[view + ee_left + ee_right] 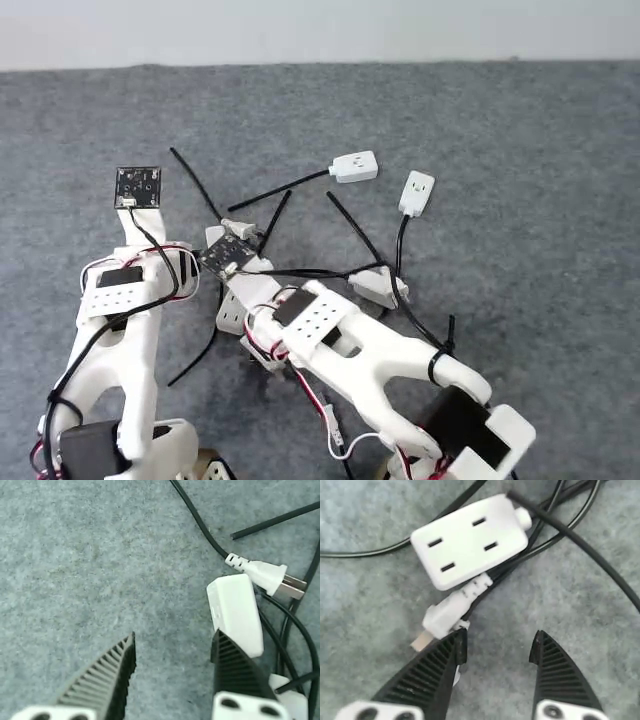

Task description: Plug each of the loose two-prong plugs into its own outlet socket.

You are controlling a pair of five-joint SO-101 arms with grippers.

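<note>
Right wrist view, grasp step: the right gripper (pixel 500 640), jaws apart and empty, hangs over a loose plug (pixel 447 617) against an outlet block (pixel 470 540), with a spare outlet (pixel 353 166) in the high view at 1 o'clock from the middle of the table (pixel 540 120); next, presumably, pinch the plug body and align prongs with slots.

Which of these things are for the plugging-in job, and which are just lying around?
For the job:
two-prong plug
double socket
far sockets
black cords

Just lying about:
grey carpet
pale wall
</note>
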